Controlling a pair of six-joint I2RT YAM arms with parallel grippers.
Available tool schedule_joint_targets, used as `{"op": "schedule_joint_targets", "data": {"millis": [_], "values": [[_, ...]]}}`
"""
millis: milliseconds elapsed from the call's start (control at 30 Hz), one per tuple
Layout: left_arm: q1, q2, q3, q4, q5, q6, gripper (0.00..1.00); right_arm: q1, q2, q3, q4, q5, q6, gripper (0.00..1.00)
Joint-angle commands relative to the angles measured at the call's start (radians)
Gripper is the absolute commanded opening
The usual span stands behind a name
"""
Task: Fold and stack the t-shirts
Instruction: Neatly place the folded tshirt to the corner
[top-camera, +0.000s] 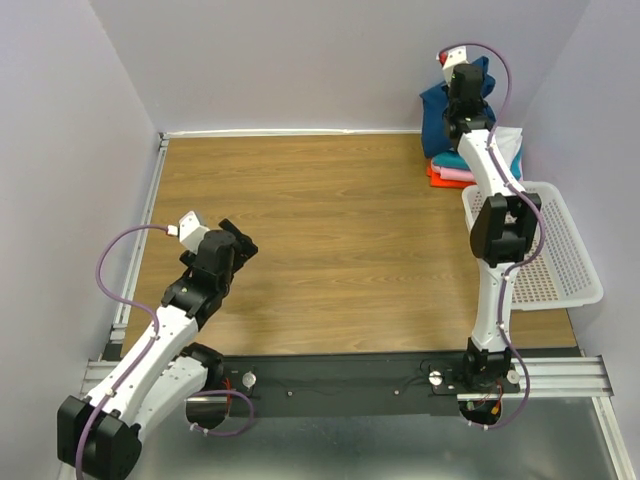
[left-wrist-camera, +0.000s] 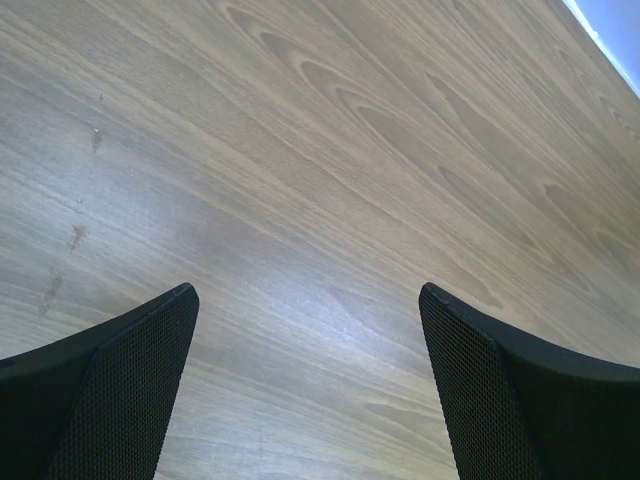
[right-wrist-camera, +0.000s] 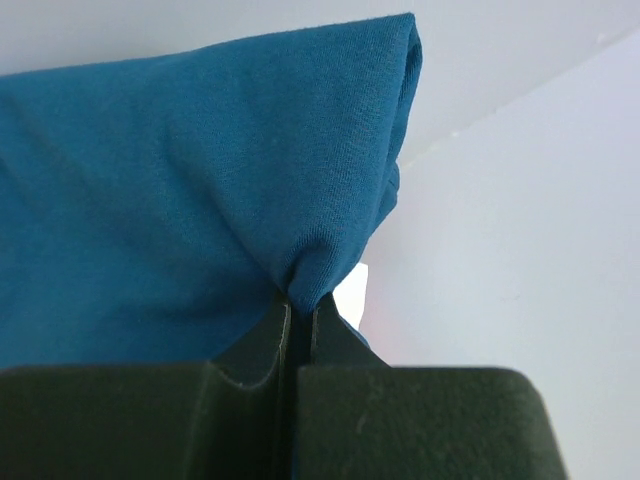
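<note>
My right gripper (top-camera: 462, 100) is shut on a pinch of a blue t-shirt (top-camera: 437, 112) and holds it bunched over the far right corner of the table. In the right wrist view the blue cloth (right-wrist-camera: 200, 170) fills the left side and is nipped between the closed fingertips (right-wrist-camera: 298, 300); no print shows. Under it lies a stack of folded tees: white (top-camera: 508, 140), teal (top-camera: 450, 160), pink (top-camera: 455, 174) and orange-red (top-camera: 440, 182). My left gripper (top-camera: 236, 250) is open and empty over bare wood at the near left, with its fingers (left-wrist-camera: 120, 380) wide apart.
A white perforated plastic basket (top-camera: 565, 250) sits at the right edge, just in front of the stack and beside my right arm. Pale grey walls close in the back and both sides. A metal rail (top-camera: 140, 240) runs along the table's left edge.
</note>
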Motion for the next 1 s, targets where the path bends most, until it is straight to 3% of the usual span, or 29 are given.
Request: {"op": "schedule_joint_targets", "data": {"millis": [0,333,533,600,667,767,800,867,967], "values": [[0.001,0.029,0.042,0.004,-0.055,-0.006,0.98,-0.042,0.047,0.017,0.040,-0.012,0.029,0.01],[0.003,0.063,0.056,0.012,-0.059,-0.004,0.98,-0.171,0.086,-0.021,0.039,-0.038,0.063,0.01],[0.003,0.087,0.065,0.014,-0.056,-0.003,0.98,-0.223,0.120,-0.038,0.037,-0.072,0.099,0.11],[0.003,0.095,0.070,0.012,-0.056,-0.003,0.98,-0.229,0.126,-0.047,0.039,-0.072,0.103,0.29],[0.003,0.098,0.071,0.015,-0.056,0.000,0.98,-0.235,0.128,-0.057,0.037,-0.095,0.110,0.34],[0.003,0.104,0.071,0.020,-0.055,0.002,0.98,-0.234,0.117,-0.092,0.036,-0.159,0.130,0.56],[0.003,0.106,0.071,0.023,-0.052,0.003,0.98,-0.235,0.116,-0.098,0.033,-0.167,0.144,0.79],[0.003,0.109,0.073,0.023,-0.050,0.005,0.98,-0.235,0.116,-0.100,0.034,-0.156,0.149,0.98],[0.004,0.109,0.073,0.026,-0.047,0.008,0.98,-0.234,0.106,-0.101,0.034,-0.150,0.159,1.00]]}}
